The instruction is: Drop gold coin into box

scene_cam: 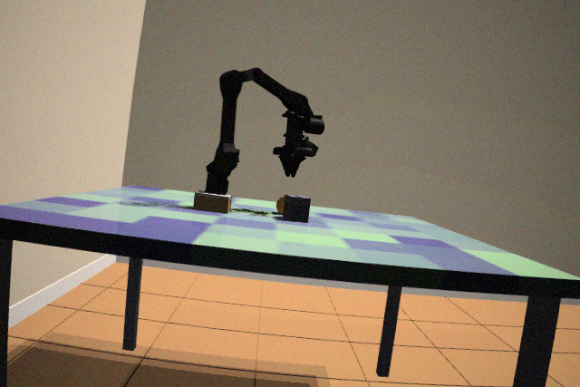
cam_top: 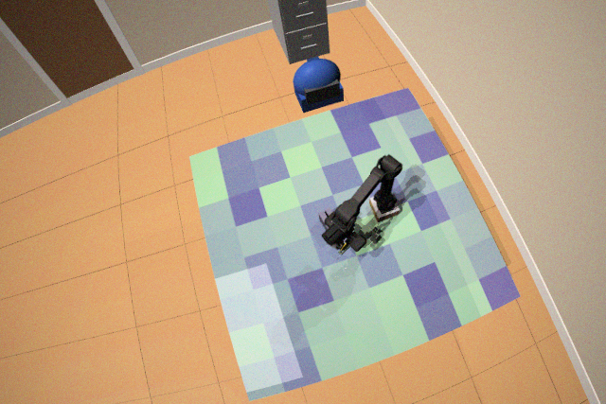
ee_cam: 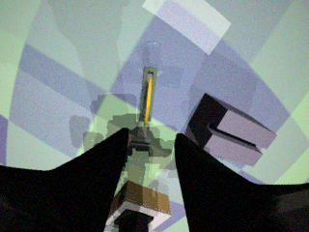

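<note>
Gripper (cam_top: 342,236) (scene_cam: 291,175) (ee_cam: 153,135) fingers stand partway open with nothing between them, pointing down above the table (cam_top: 312,345) (scene_cam: 327,261). The gold coin (cam_top: 343,246) (scene_cam: 280,205) (ee_cam: 149,99) stands on its edge in its holder (ee_cam: 154,72). From the wrist it looks like a thin, bright yellow-orange strip, while the exterior view shows part of its rounded face behind the box (cam_top: 324,217) (scene_cam: 296,208) (ee_cam: 238,140).

Relative to the fingers, the coin is lower and well apart from them. In the wrist view it appears beyond the gap between their tips, its long line running roughly up and down the picture. The box sits near the holder, to the right in that view.

Dull green shows on the holder, a narrow, long frame around the coin. The box is a plain block with flat faces, a greyish-mauve lid and one straight dark slot; its side is almost black in shadow. Both fingers are black and taper to blunt tips. The arm's base block (cam_top: 386,215) (scene_cam: 212,202) (ee_cam: 145,195) has brown sides and a pale top. Green, blue and purple rectangles pattern the tabletop.
</note>
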`<action>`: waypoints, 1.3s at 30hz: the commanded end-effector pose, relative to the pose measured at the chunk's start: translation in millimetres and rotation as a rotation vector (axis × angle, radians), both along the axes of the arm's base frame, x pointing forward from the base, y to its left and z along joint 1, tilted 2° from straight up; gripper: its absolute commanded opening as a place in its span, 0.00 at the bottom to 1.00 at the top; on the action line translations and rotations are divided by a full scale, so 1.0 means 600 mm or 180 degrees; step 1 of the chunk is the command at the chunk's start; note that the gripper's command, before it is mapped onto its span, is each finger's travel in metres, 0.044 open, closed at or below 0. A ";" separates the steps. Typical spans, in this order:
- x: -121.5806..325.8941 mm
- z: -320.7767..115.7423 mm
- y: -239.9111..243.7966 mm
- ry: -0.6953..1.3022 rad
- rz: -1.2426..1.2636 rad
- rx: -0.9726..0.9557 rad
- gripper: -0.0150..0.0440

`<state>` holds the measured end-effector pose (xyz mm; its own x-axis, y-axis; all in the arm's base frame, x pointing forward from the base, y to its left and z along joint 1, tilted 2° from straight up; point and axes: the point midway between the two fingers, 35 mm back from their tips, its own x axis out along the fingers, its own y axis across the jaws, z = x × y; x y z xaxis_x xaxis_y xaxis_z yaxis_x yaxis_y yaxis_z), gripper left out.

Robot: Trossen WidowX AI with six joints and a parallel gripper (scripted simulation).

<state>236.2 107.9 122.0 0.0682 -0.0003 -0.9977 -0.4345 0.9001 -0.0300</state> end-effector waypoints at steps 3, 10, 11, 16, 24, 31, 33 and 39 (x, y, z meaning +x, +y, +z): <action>-0.006 -0.032 0.004 0.0069 -0.0017 0.0005 0.53; -0.006 -0.061 0.003 0.0069 -0.0017 0.0005 0.53; -0.006 -0.063 0.003 0.0069 -0.0017 0.0005 0.53; -0.006 -0.086 0.001 0.0069 -0.0017 0.0004 0.53; -0.004 -0.099 0.002 0.0069 -0.0017 0.0004 0.53; -0.002 -0.118 0.002 0.0069 -0.0017 0.0004 0.53; -0.002 -0.123 0.002 0.0069 -0.0017 0.0004 0.53; -0.001 -0.139 0.003 0.0069 -0.0017 0.0004 0.53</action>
